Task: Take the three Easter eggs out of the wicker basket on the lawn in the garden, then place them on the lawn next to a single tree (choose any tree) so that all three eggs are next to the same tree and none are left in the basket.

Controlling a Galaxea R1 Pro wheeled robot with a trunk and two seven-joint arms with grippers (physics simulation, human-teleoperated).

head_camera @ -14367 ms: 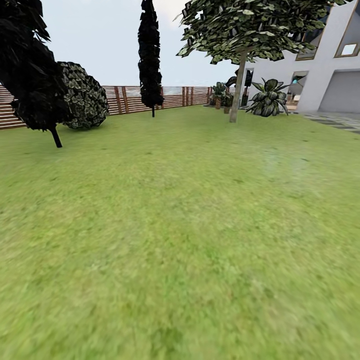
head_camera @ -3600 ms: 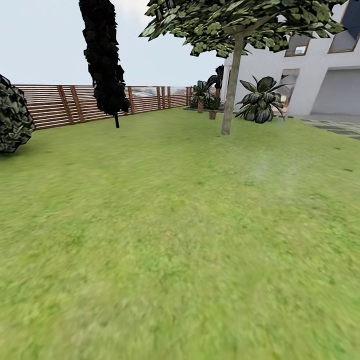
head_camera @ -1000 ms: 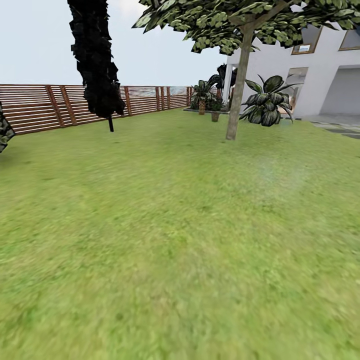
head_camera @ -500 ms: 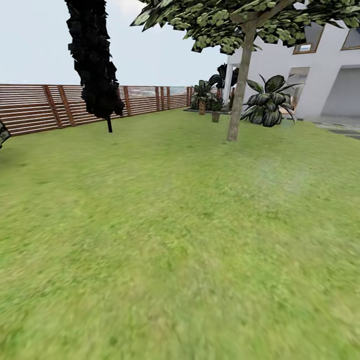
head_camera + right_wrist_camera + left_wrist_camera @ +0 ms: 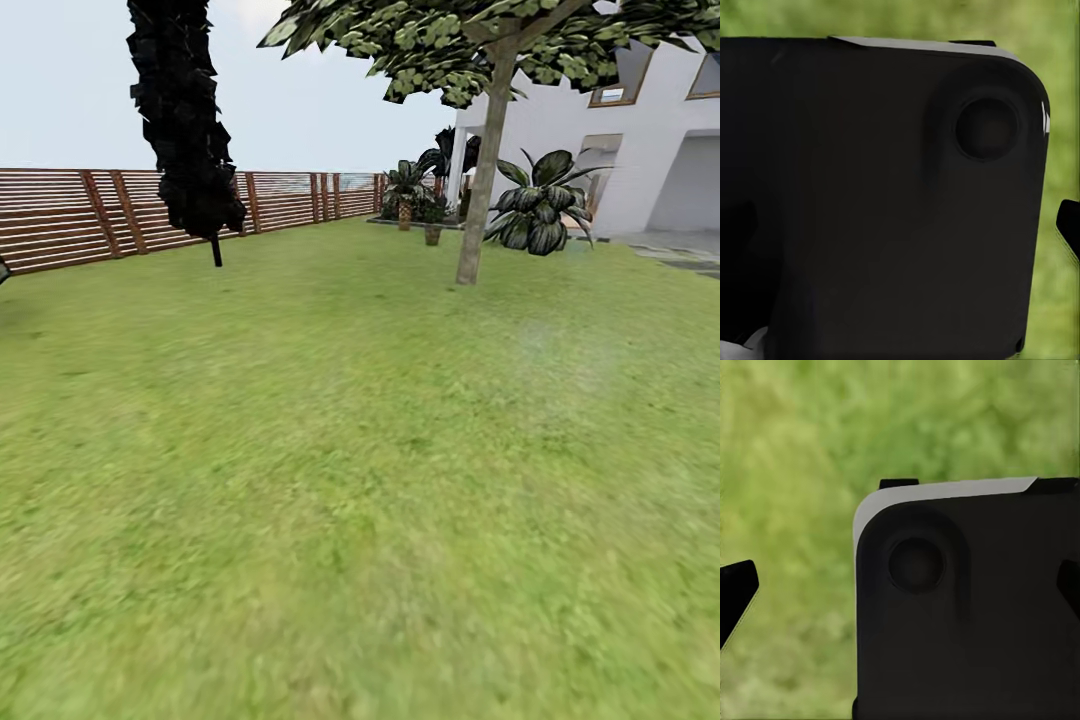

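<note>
Transit step, by my judgement: broad green patchy lawn ahead, grey-tan-trunked leafy tree beyond; either pincer's state cannot be told; next, find the basket.

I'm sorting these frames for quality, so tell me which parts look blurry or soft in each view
Head view: the near lawn is smeared and soft, while the tree and fence are crisper. Left wrist view: the grass is fully out of focus. Right wrist view: a strip of blurred grass beside the dark robot body.
</note>
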